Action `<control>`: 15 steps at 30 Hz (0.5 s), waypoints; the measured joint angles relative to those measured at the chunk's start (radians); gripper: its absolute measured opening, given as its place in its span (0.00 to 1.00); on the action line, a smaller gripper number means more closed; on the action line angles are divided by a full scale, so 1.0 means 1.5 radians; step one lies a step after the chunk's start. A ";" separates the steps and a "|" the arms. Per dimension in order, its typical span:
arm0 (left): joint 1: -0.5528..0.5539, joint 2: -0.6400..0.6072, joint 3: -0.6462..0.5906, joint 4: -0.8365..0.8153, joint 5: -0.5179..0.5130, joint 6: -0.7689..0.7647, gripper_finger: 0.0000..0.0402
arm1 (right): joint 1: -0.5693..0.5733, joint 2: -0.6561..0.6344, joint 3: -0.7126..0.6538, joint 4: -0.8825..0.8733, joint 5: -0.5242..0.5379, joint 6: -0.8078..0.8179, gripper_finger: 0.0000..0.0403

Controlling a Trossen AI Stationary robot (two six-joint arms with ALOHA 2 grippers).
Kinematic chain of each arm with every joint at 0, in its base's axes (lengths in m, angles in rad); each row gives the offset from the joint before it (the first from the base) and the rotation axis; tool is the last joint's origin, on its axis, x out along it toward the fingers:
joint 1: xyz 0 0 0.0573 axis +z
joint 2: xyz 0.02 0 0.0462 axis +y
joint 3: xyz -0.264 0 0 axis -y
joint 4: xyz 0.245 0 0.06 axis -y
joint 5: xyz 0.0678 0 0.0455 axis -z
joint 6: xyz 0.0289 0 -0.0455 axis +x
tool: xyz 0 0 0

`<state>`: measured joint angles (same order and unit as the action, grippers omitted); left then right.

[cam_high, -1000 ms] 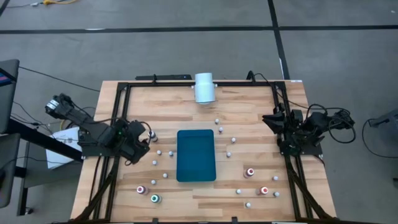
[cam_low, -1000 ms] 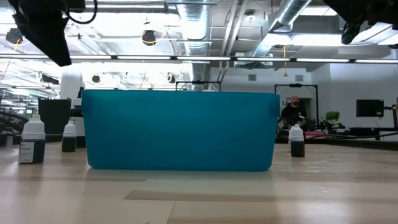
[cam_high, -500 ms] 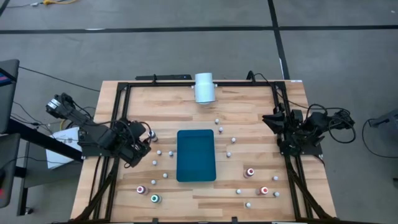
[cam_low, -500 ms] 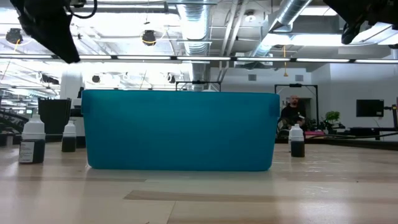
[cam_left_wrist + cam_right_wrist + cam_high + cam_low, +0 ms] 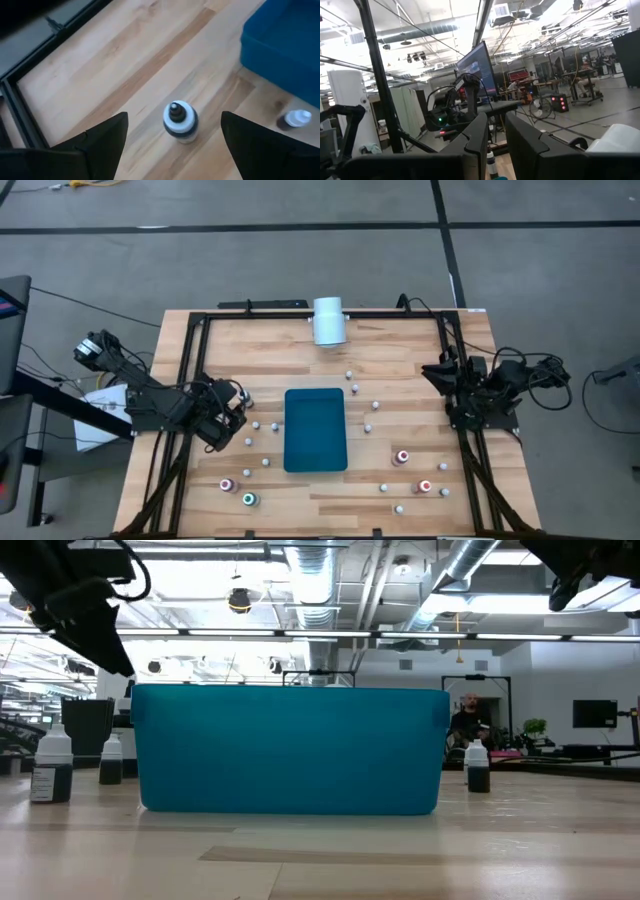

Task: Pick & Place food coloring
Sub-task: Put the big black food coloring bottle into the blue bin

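Since a second ago, the left tool point(image 5: 232, 423) has edged toward the frame's centre, spread wide and empty above a food coloring bottle point(image 5: 180, 121) at centre-left. Lowered off-centre, a fingertip point(image 5: 107, 137) could topple it. The right tool point(image 5: 452, 383) waits, slightly open, at right.

Tray point(image 5: 315, 430) sits mid surface point(image 5: 280, 345), w/ cylinder point(image 5: 328, 321) at far edge behind it. Food coloring bottles point(image 5: 404, 457) scattered both sides of tray: several left, several right, more toward near edge on each side. Left gripper point(image 5: 232, 420) over left part of surface, just left of tray, w/ one bottle point(image 5: 180, 121) on surface between its fingers, tray beyond it. Right gripper point(image 5: 440, 372) at right edge, well apart from tray, raised
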<state>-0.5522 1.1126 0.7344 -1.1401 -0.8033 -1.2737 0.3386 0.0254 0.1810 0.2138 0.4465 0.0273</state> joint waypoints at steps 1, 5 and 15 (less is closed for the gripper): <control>0.000 0.000 -0.004 0.003 -0.004 -0.002 0.78 | 0.000 0.000 0.000 0.000 0.000 0.000 0.15; 0.000 0.000 -0.025 0.030 -0.028 -0.004 0.78 | 0.000 0.000 0.000 0.000 0.000 0.000 0.15; 0.000 0.000 -0.061 0.074 -0.084 -0.015 0.78 | 0.000 0.000 0.000 0.000 0.000 0.000 0.15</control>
<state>-0.5518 1.1130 0.6423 -1.0292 -0.9298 -1.2964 0.3388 0.0254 0.1810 0.2138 0.4465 0.0273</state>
